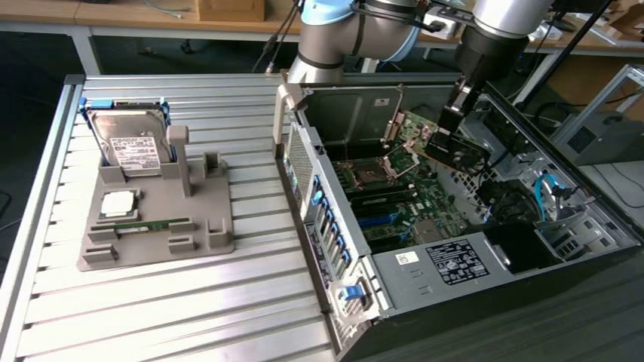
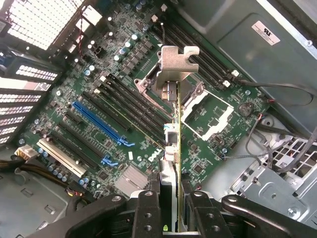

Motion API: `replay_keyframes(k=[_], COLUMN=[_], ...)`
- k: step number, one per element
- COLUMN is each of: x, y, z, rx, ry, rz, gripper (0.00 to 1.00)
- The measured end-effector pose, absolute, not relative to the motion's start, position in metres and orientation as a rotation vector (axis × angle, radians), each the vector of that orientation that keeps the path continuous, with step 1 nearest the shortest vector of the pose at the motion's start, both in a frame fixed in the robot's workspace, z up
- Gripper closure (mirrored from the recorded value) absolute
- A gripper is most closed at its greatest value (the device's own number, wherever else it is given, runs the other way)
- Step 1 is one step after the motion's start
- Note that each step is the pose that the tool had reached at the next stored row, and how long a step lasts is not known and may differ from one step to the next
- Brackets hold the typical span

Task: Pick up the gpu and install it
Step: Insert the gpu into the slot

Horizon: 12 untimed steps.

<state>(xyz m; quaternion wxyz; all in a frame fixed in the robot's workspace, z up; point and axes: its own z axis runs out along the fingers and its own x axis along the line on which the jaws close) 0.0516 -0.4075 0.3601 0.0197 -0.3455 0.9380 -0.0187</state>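
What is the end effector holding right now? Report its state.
End effector: closed on the gpu, held edge-on above the motherboard.

This is a robotics lab or workshop. A slatted aluminium desk [image 1: 181, 309] carries an open computer case [image 1: 352, 113] and a grey parts fixture [image 1: 151, 245]; cabled wooden benches [image 1: 41, 15] stand behind.

Case sticker [image 1: 458, 260] and hard drive label [image 1: 138, 151] — nothing legible.
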Motion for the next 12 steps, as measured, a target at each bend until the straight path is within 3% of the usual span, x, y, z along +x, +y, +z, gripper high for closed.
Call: replay_keyframes(k=[12], x=[0.0516], y=[-0.4075], z=[0.3596], rx=[-1.116], ry=[2.893], rz=[-0.057], gripper=[0.73])
